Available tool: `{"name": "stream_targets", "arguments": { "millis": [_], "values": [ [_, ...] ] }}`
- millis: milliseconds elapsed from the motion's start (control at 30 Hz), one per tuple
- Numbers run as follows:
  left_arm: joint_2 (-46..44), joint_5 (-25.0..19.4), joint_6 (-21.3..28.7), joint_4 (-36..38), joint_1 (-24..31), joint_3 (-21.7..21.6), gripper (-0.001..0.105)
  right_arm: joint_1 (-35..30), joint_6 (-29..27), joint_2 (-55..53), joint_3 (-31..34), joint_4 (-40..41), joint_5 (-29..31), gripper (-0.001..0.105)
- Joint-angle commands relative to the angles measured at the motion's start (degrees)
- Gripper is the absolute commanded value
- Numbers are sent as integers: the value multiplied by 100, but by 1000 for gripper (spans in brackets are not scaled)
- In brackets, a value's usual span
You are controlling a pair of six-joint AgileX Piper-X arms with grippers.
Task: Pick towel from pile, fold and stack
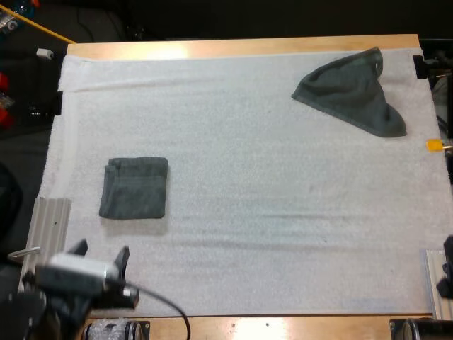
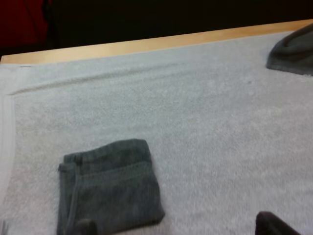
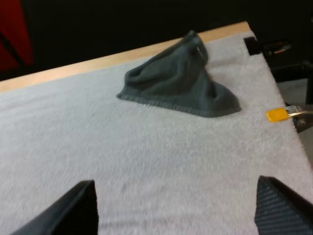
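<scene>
Left claw [image 1: 103,253] and right claw [image 3: 175,183] have black, wedge-shaped fingers [image 3: 73,210]

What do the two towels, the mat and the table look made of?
Folded towel: dark grey-green terry-like cloth, matte, with stitched hems visible in the left wrist view.
Crumpled towel: seemingly the same cloth, soft draping folds, hemmed edge.
Mat: white, matte, finely textured, likely foam or fabric; cannot tell which.
Table: light wood or wood-look, smooth, slight sheen.

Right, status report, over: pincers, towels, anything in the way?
Left pincer open, by folded towel. Right pincer open, facing crumpled towel, untouched at far right of mat. Nothing between them.
</scene>
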Motion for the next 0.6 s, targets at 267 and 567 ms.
{"name": "stream_targets", "arguments": {
  "millis": [267,567],
  "values": [
    [-1045,-9,271,782,-36,-18,61,22,-131,-1069,444,102,-31,64],
    [-1970,166,271,1117,-36,-29,61,22,-191,-1726,889,321,85,64]
  ]
}}
